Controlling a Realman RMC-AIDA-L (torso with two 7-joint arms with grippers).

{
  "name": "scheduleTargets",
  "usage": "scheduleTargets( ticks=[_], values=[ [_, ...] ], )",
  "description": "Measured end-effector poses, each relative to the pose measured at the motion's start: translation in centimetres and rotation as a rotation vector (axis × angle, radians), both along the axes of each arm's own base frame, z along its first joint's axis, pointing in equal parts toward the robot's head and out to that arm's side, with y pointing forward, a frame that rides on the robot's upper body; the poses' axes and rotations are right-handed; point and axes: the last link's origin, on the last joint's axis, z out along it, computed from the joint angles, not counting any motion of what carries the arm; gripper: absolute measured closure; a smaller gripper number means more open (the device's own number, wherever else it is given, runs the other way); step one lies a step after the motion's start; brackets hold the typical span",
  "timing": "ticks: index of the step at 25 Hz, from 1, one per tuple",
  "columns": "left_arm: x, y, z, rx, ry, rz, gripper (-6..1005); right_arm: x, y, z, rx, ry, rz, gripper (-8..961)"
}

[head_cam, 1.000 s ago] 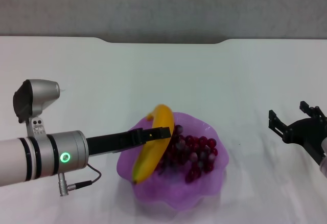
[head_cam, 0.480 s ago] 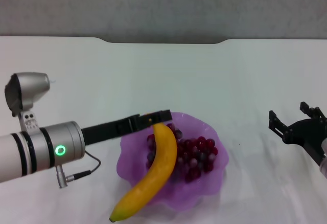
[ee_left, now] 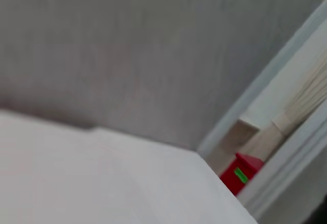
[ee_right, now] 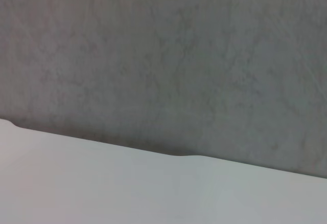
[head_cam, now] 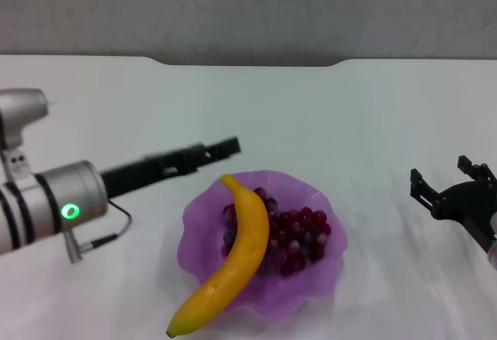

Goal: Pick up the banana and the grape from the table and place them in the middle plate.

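The banana [head_cam: 242, 255] lies across the purple middle plate [head_cam: 314, 200], its upper end near the far rim. Its lower end sticks out over the front left rim above the table [head_cam: 311, 115]. The grape bunch [head_cam: 299, 235] lies in the plate, beside and partly under the banana. My left gripper [head_cam: 229, 147] is open and empty, above the table just past the plate's far left rim, clear of the banana. My right gripper [head_cam: 440, 171] is open and empty, parked to the right of the plate. Neither wrist view shows the fruit or the plate.
The table's notched far edge [head_cam: 248, 62] meets a grey wall. The left wrist view shows the wall, the tabletop and a small red box [ee_left: 240, 173] off the table. The right wrist view shows only the wall and the table's far edge [ee_right: 168, 155].
The left gripper let go of the banana, which dropped and settled across the plate. The gripper then drew back up and to the left. The right arm stayed still.
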Motion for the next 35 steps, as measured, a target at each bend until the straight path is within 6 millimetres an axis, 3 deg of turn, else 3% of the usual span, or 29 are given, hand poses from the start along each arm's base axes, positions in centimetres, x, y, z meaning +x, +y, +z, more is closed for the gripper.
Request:
scheduleTargets(
  ticks=[9, 16, 21, 30, 35],
  values=[
    [-3.7, -0.1, 4.3, 0.406, 0.222, -0.141, 97, -0.2, 0.1, -0.1, -0.001, 0.002, 0.007, 76],
    [-8.6, -2.1, 3.3, 0.685, 0.444, -0.139, 97, -0.5, 0.1, -0.1, 0.002, 0.007, 0.017, 76],
    [-10.7, -2.5, 2.3, 0.737, 0.614, -0.137, 96, -0.6, 0.2, -0.2, -0.005, 0.004, 0.025, 76],
    [-13.7, -2.3, 2.4, 0.736, 0.514, 0.107, 96, -1.0, 0.3, -0.2, 0.004, -0.024, 0.048, 76],
    [-14.3, -2.2, 2.4, 0.723, 0.519, 0.152, 97, -0.9, 0.2, -0.1, 0.014, -0.033, 0.054, 76]
  ],
)
